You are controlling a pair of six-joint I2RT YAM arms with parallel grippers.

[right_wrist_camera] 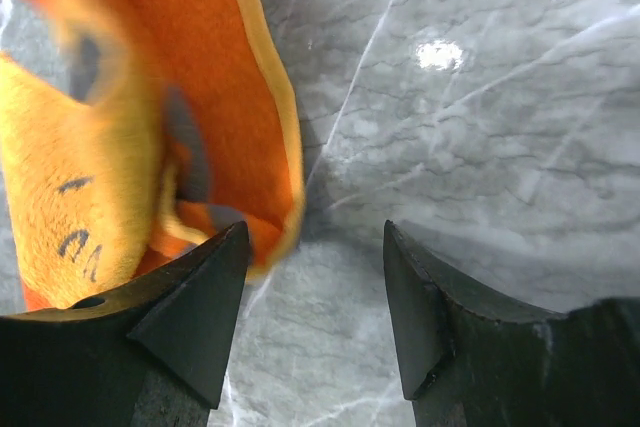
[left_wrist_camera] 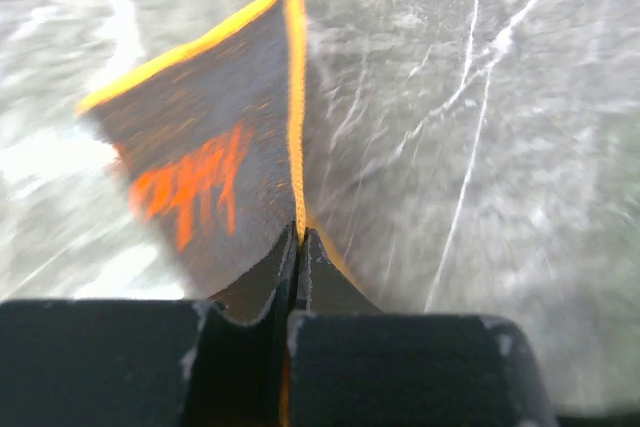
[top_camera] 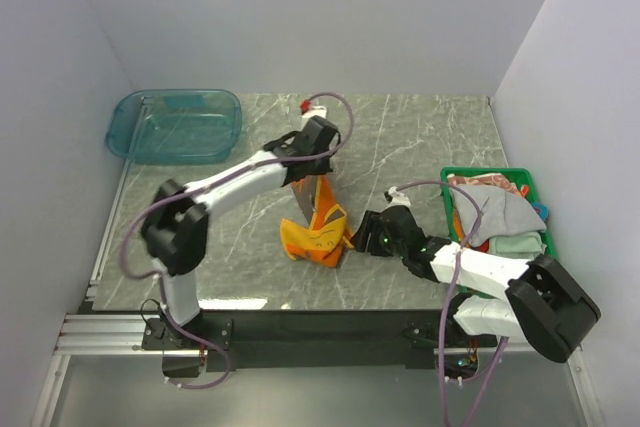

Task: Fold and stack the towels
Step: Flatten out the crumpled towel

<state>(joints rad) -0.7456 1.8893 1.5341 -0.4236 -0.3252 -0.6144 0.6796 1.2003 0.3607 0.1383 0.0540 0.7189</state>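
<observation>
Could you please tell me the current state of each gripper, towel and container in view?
orange towel: unfolded, one corner raised, the rest crumpled on the table.
left gripper: shut on the orange towel's raised corner.
right gripper: open, empty, beside the orange towel.
teal tub: upright, empty.
green crate: holds a heap of unfolded towels.

No writing can be read in any view.
Just ahead and left of the left gripper (left_wrist_camera: pixel 300 239), the orange-brown soft cloth towel (left_wrist_camera: pixel 200 137) bears orange strokes that may be lettering, too blurred to read; small dark marks on its bright orange face, left of the right gripper (right_wrist_camera: pixel 315 239), spell nothing.
</observation>
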